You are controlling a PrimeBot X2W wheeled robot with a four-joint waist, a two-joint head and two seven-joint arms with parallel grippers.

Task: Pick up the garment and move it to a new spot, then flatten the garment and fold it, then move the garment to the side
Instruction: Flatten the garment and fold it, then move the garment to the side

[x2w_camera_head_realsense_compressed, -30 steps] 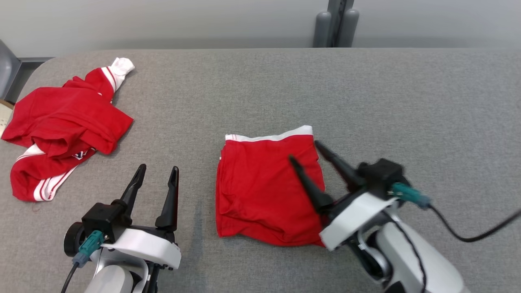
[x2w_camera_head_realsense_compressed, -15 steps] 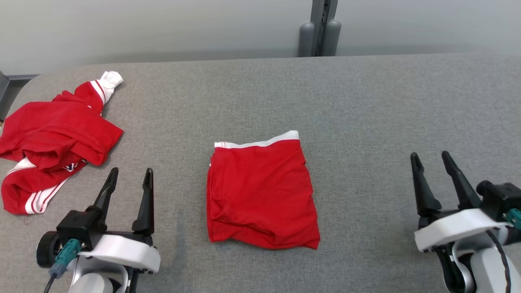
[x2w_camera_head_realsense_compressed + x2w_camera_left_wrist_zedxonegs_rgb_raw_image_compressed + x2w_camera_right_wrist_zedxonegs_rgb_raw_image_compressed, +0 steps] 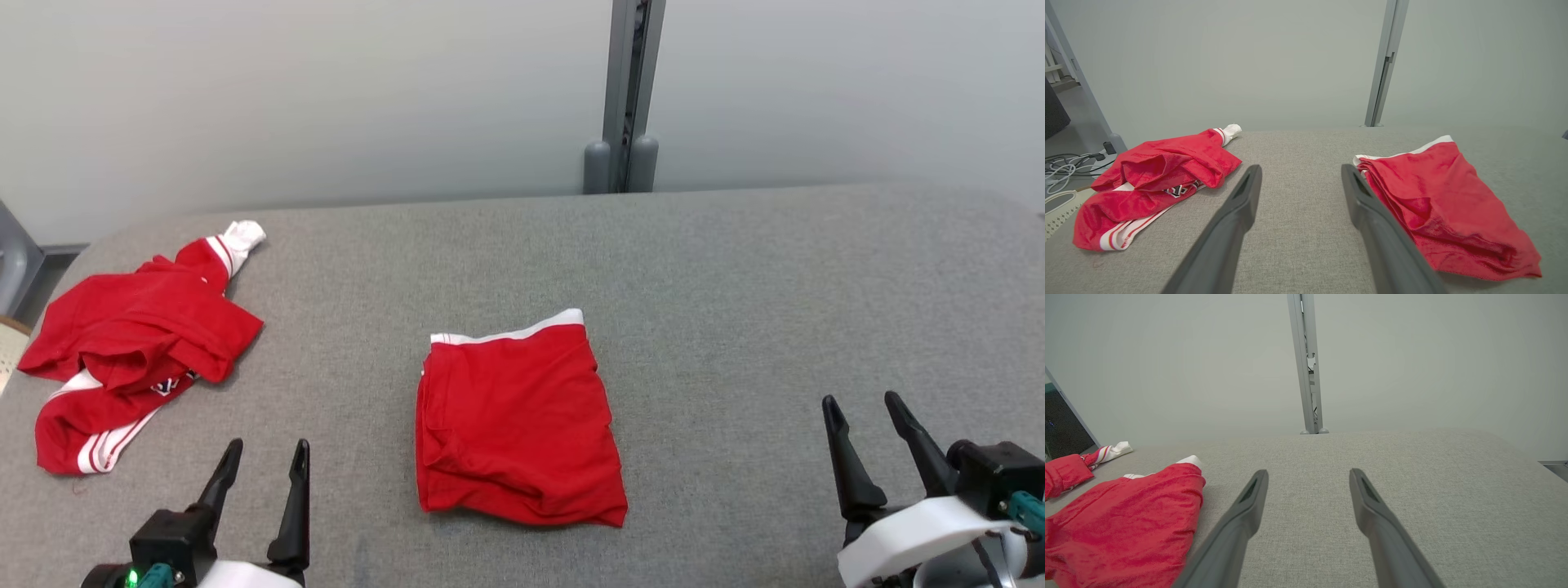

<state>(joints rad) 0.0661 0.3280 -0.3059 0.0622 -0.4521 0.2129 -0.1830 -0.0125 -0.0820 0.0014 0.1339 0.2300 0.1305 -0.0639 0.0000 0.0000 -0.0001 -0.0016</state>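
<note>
Over on the head view we see the folded red garment (image 3: 514,425) centred on the table (image 3: 735,286), a crumpled red jersey (image 3: 135,343) far left. Left gripper (image 3: 269,447) and right gripper (image 3: 860,400) hover above the table, jaws spread, empty. Left wrist view: fingers (image 3: 1241,204) between both clothes. Right wrist view: garment at left.

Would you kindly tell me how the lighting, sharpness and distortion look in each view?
Head view: soft, even light, no glare, only a thin shadow under the folded garment. Left wrist view: wide-angle stretch makes the left pincer loom large, its base slightly soft; the fabric is sharp. Right wrist view: flat light, the post looks tilted.
</note>
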